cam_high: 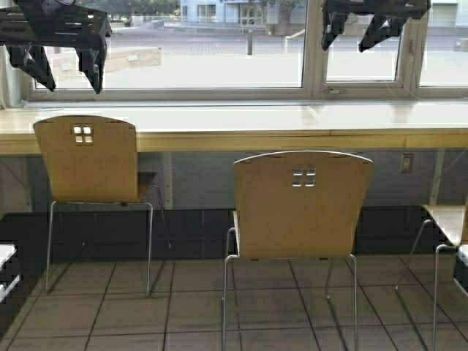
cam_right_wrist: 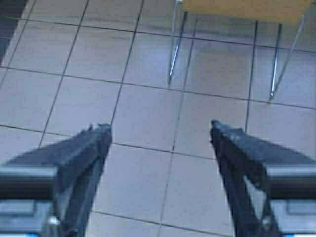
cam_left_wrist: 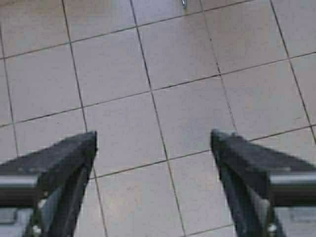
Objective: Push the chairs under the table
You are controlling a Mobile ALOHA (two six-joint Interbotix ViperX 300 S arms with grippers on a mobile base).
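Note:
Two tan plywood chairs stand on the tiled floor before the long pale table (cam_high: 241, 128) under the window. The left chair (cam_high: 88, 157) sits close to the table with its seat partly beneath it. The middle chair (cam_high: 301, 205) stands farther out, its back toward me. A third chair's seat (cam_high: 446, 219) shows at the right edge. My left gripper (cam_high: 66, 62) hangs raised at the top left, open over bare tiles (cam_left_wrist: 153, 140). My right gripper (cam_high: 365, 29) hangs raised at the top right, open (cam_right_wrist: 161, 133), with a chair's seat and chrome legs (cam_right_wrist: 174, 49) ahead of it.
A window with a white frame (cam_high: 314, 51) runs behind the table. A wall outlet (cam_high: 406, 162) sits under the table at the right. A dark object (cam_high: 6, 274) shows at the left edge, low. Open tiled floor lies between the chairs.

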